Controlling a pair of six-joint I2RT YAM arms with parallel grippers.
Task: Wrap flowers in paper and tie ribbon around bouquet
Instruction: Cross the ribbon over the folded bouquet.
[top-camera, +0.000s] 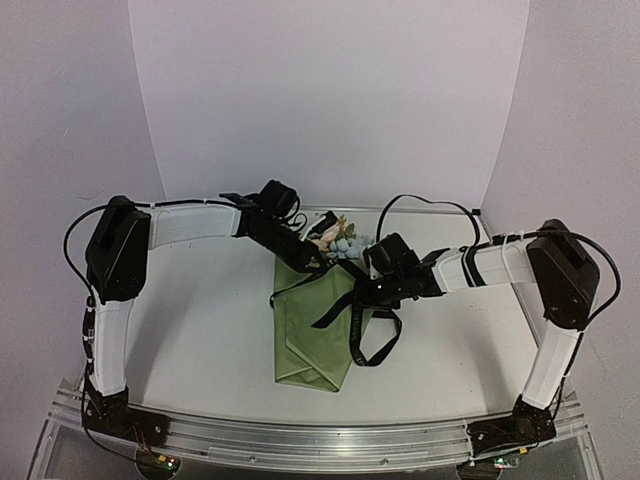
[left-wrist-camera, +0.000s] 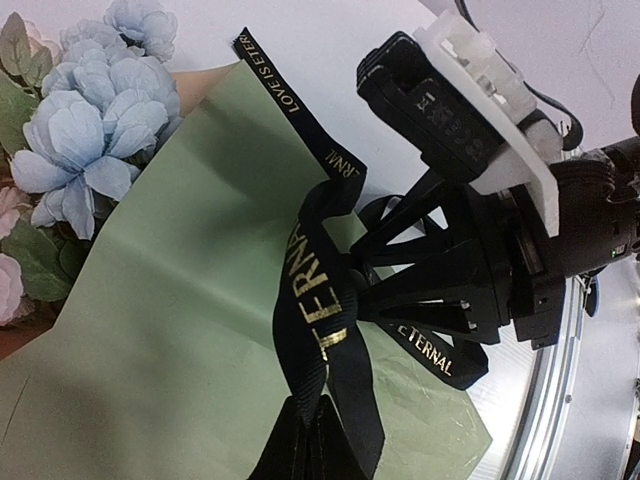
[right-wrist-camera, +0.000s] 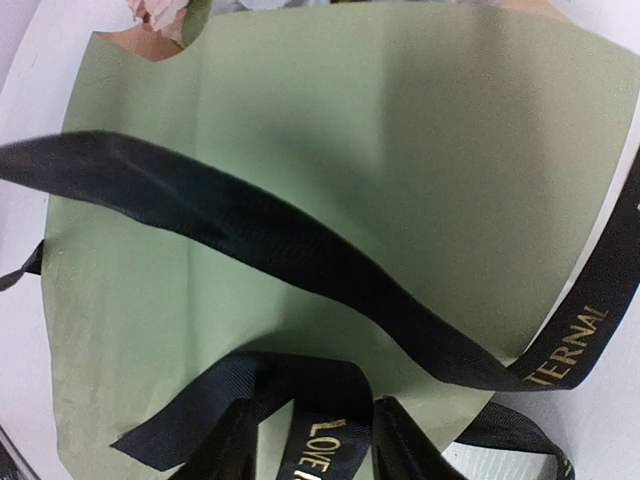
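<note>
The bouquet lies mid-table as a cone of olive-green paper, with the flowers at its far, wide end; pale blue blooms show in the left wrist view. The black ribbon with gold lettering crosses the paper and loops off its right side. My left gripper is shut on a ribbon strand just above the paper. My right gripper hangs over the paper's right edge, its jaws apart, with a lettered ribbon loop between the fingers. Another strand runs diagonally across the paper.
The white table ends in a metal rail at the near edge where both arm bases sit. White walls close in the back and sides. The two grippers work close together over the bouquet's upper half.
</note>
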